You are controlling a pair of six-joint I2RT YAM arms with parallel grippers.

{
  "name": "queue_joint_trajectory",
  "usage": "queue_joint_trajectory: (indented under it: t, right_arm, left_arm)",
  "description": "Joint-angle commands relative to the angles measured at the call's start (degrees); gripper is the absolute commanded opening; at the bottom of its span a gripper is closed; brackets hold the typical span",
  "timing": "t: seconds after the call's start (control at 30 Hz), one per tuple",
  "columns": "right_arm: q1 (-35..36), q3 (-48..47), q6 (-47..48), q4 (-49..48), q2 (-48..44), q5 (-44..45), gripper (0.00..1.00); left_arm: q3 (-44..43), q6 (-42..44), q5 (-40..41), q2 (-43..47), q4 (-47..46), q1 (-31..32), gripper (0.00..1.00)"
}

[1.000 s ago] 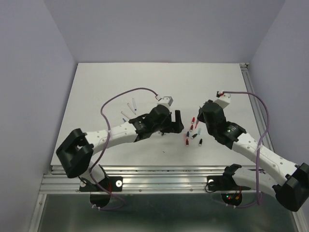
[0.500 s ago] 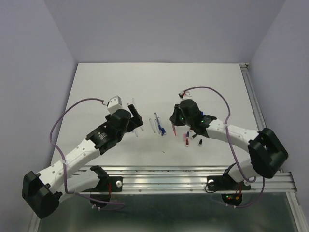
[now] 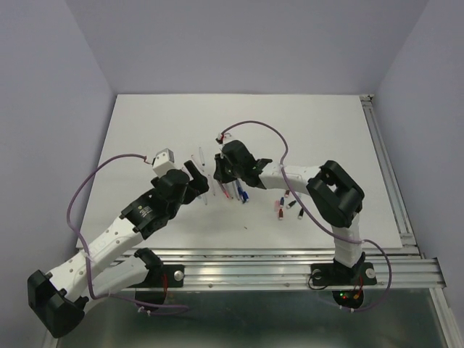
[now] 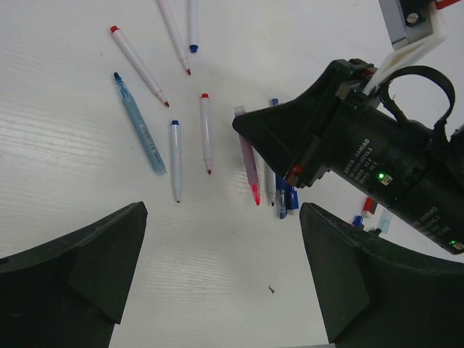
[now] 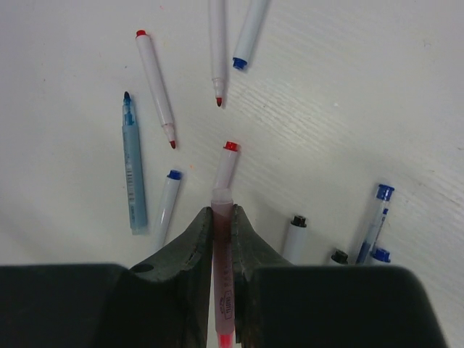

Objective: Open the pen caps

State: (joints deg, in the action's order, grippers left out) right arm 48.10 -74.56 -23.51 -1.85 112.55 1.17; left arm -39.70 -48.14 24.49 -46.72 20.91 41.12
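My right gripper (image 5: 221, 217) is shut on a pink translucent pen (image 5: 223, 283) and holds it above the loose pens; it also shows in the top view (image 3: 219, 172) and the left wrist view (image 4: 290, 138), where the pink pen (image 4: 249, 163) hangs from it. Several pens lie below: a red-ended white one (image 5: 154, 72), a blue translucent one (image 5: 132, 163), a blue-ended one (image 5: 167, 203). Small red, blue and black pen caps (image 3: 290, 204) lie to the right. My left gripper (image 4: 221, 239) is open and empty just left of the pens (image 3: 201, 177).
More pens with black and blue ends (image 5: 293, 239) lie under the right gripper. A small dark speck (image 4: 270, 290) lies on the white tabletop (image 3: 326, 130). The right arm's cable (image 3: 254, 125) loops above the table. A metal rail (image 3: 254, 257) runs along the near edge.
The right gripper has swung left across the table with the pink pen, from near the caps to above the pens. The left arm drew back left, then stayed almost still.
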Motion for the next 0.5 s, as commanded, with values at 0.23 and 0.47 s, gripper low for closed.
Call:
queue_joint_trajectory:
  t: [0.23,0.47]
  right_arm:
    - [1.2,-8.1,0.6,3.0,4.0,0.2,0.35]
    - [1.2,-6.7,0.8,3.9,-0.5,2.3,0.68]
  left_arm:
    - [0.9,0.2,1.6,1.3,-1.0,-0.3,0.99]
    - [0.9,0.6,1.1,1.5,-1.1,-0.3,0.99]
